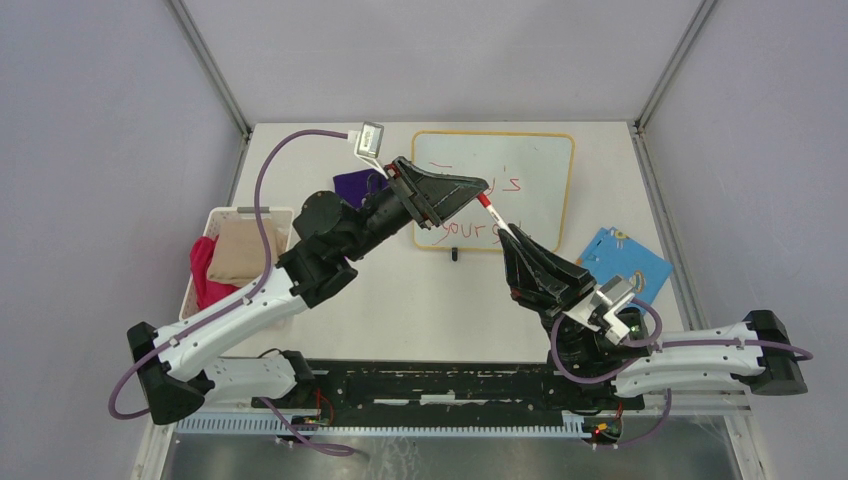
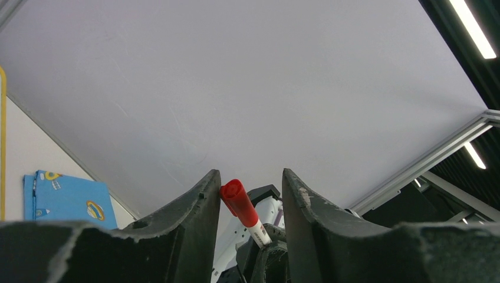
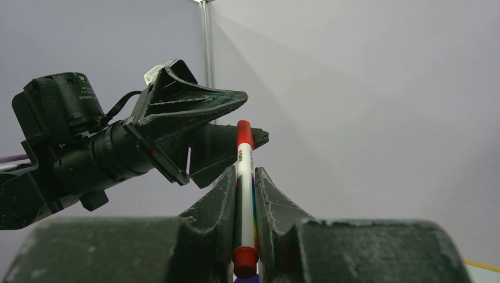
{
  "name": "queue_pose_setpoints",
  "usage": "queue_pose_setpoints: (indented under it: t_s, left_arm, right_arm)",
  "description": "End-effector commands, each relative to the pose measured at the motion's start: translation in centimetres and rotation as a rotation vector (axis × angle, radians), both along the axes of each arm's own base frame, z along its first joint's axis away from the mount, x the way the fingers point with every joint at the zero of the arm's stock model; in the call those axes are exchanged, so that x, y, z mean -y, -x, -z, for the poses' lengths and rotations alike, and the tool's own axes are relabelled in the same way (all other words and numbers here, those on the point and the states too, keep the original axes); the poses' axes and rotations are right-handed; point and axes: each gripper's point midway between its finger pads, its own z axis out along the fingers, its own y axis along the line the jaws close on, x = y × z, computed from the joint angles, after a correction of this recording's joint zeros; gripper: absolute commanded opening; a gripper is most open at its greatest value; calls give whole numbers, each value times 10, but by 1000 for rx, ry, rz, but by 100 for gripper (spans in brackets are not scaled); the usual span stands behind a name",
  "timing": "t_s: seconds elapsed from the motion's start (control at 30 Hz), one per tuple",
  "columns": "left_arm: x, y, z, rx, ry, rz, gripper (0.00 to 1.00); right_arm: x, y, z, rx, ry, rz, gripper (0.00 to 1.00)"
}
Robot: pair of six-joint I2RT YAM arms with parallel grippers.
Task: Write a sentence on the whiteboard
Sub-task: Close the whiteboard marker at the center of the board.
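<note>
Left pincer: jaws half apart, straddling red cap of white plastic marker pen, no squeeze yet. Likely cap pull: centre cap, close firmly, draw straight along barrel.

Right pincer: clamped on marker barrel; keep rigid.

Small glossy white whiteboard with thin orange frame lies on desk below both pincer tips and carries red handwritten sentence.

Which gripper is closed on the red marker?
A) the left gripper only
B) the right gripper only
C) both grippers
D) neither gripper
B: in the right wrist view the right gripper pinches the red marker by its barrel, while the left gripper stands open, with a gap on only one side of the cap.
</note>
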Motion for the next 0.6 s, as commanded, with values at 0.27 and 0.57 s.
queue_pose_setpoints:
  t_s: [0.27, 0.57]
  left_arm:
    - [0, 10, -13, -1, 71, 69, 29]
    - [9, 7, 9, -65, 20, 87, 2]
  right_arm:
    - [9, -4, -8, -26, -53, 18, 0]
    - [8, -9, -5, -46, -37, 56, 0]
